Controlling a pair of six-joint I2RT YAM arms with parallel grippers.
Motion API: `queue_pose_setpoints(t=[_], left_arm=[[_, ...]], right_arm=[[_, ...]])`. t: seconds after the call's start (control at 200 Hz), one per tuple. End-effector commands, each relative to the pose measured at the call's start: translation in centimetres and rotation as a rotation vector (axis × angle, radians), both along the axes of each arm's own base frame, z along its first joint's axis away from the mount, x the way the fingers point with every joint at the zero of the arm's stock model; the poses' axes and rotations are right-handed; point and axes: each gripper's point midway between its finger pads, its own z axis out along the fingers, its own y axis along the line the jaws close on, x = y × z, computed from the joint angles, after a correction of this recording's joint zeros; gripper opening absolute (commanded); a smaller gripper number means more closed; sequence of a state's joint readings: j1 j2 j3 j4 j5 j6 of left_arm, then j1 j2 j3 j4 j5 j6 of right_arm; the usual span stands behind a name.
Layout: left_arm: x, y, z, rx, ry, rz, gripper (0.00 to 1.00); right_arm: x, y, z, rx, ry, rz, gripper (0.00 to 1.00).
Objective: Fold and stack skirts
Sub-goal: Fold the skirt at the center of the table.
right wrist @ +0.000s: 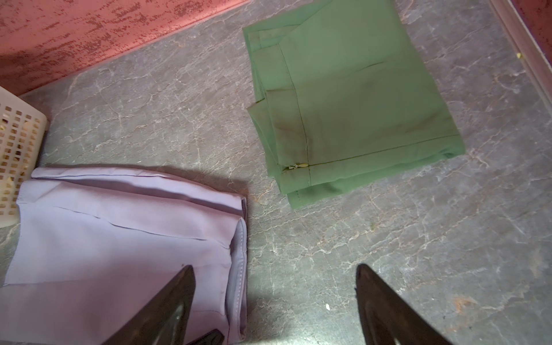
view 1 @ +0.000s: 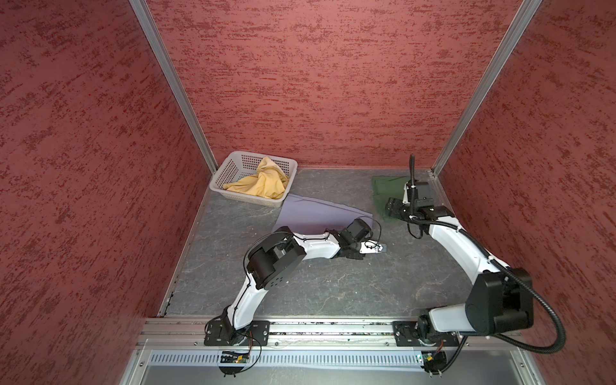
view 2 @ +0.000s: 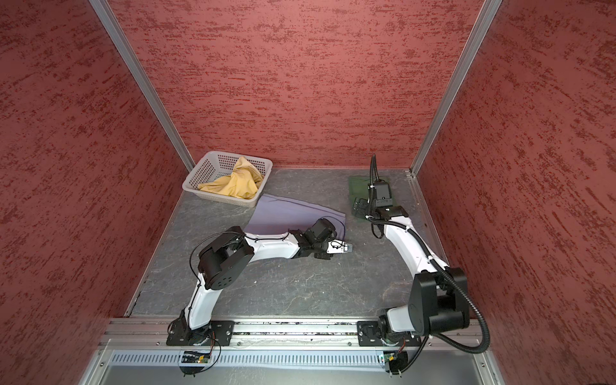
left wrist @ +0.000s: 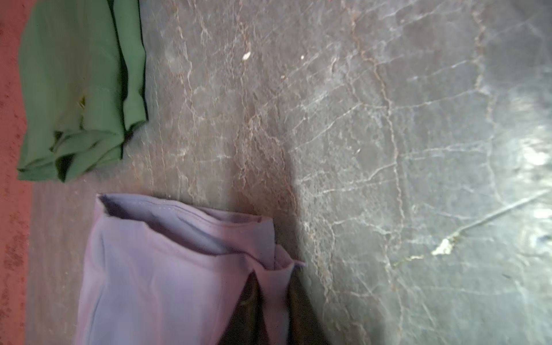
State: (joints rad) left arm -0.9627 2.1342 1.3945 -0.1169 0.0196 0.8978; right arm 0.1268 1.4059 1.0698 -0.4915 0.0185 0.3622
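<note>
The step in hand was judged to be a fold of the lavender skirt [view 1: 316,213], which lay spread on the worktop [view 1: 333,283] with its far corner up against the white basket [view 1: 226,170]. In the left wrist view the left fingers [left wrist: 246,313] were seen pinching a corner of that skirt, with cloth gathered between them. The right fingers [right wrist: 170,307] were spread wide and empty, held above the bare strip between the lavender skirt and the green skirt [right wrist: 343,98]. The green skirt lay already folded in the far right corner, apart from the lavender one. The yellow skirt [view 1: 263,183] was crumpled inside the basket. For a clean fold, it was thought the pinched corner should be lifted only enough to clear the layers beneath. It should then be carried straight across until the hems met. The matching corner might well be taken by the right fingers, so that the edge travelled level. The worktop was dark grey with pale veins and some glare, and it looked smooth, so the cloth could be expected to slide if dragged. Red textured walls [view 1: 333,83] closed the space in on three sides, leaving little room behind the green skirt.
</note>
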Motion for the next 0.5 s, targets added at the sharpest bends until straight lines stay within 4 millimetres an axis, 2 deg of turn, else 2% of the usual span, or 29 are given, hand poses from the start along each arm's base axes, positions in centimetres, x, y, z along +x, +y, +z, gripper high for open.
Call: queue_pose_setpoints(t=[0.0,0.105,0.331,0.491], left_arm=[[-0.4,0.9,-1.2,0.022,0.091,0.024,0.09],[0.1,0.9,-0.5,-0.020,0.112,0.046,0.02],[1.0,0.7,2.3,-0.136,0.149,0.066,0.00],[0.9,0.5,4.9,-0.228,0.150,0.046,0.00]], right_arm=[[-0.2,0.1,0.5,0.026,-0.017,0.006,0.84],[-0.4,0.3,0.2,0.036,-0.016,0.011,0.84],[-1.0,1.3,-1.1,0.103,0.022,0.027,0.84],[-1.5,3.0,-2.8,0.214,0.081,0.047,0.84]])
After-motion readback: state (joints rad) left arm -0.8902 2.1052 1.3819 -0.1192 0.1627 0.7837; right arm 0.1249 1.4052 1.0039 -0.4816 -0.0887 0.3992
